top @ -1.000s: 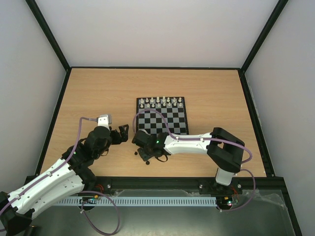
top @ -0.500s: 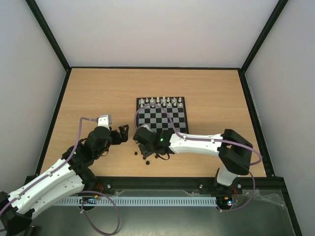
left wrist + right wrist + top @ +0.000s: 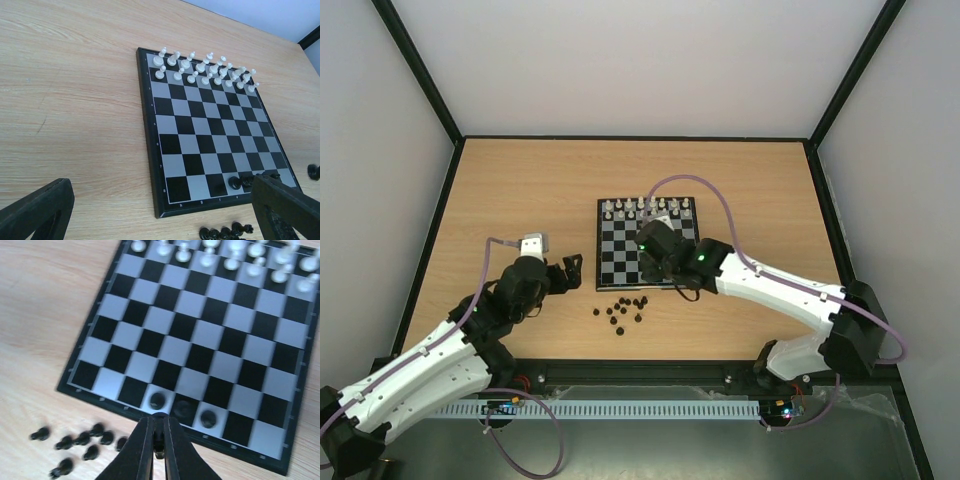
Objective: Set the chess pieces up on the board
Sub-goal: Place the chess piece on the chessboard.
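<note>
The board lies mid-table with white pieces along its far rows. My right gripper hovers over the board's near edge, shut on a black chess piece pinched between its fingertips. Three black chess pieces stand side by side in the near row of the board. Several loose black chess pieces lie on the table in front of the board. My left gripper rests left of the board's near corner, open and empty, looking across the board.
Black frame rails border the wooden table on the left, right and back. The right arm's forearm stretches over the table to the right of the board. A cable tray runs along the near edge.
The right arm has swung from the loose pieces up and to the right, over the board's near edge, carrying a black piece. The left arm has not moved.
</note>
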Robot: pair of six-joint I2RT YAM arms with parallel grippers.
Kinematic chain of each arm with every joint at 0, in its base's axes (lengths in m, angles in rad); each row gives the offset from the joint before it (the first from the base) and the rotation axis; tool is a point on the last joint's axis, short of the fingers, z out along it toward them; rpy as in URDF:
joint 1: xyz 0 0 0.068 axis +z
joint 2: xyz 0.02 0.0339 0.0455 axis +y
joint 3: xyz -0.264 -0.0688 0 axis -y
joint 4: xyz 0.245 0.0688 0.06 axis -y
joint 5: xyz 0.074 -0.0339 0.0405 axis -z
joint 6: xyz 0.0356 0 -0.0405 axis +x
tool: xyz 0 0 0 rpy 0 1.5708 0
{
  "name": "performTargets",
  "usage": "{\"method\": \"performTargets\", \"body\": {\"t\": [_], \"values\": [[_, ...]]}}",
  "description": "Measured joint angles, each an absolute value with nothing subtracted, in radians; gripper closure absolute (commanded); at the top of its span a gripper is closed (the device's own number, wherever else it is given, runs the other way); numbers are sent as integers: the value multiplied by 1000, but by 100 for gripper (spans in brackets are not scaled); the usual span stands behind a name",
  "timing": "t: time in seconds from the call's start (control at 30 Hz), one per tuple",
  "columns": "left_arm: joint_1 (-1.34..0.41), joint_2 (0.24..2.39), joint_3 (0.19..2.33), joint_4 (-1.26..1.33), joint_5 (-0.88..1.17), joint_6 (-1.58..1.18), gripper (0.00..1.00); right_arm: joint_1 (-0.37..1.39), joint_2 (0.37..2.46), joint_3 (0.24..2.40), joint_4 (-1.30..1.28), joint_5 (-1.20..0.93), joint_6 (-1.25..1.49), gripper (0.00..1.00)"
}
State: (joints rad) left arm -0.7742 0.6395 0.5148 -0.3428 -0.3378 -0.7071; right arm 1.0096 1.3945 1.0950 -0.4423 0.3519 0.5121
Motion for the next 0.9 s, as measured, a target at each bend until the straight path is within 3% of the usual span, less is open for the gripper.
{"method": "performTargets", "body": {"t": [0.37,0.9], "values": [[-774,661,515,-334,-337,-707,0,833,1337,966,-504,403,525,93],[-774,664,508,-320,-337,-707,0,796,1431,932,-453,362,528,93]]}}
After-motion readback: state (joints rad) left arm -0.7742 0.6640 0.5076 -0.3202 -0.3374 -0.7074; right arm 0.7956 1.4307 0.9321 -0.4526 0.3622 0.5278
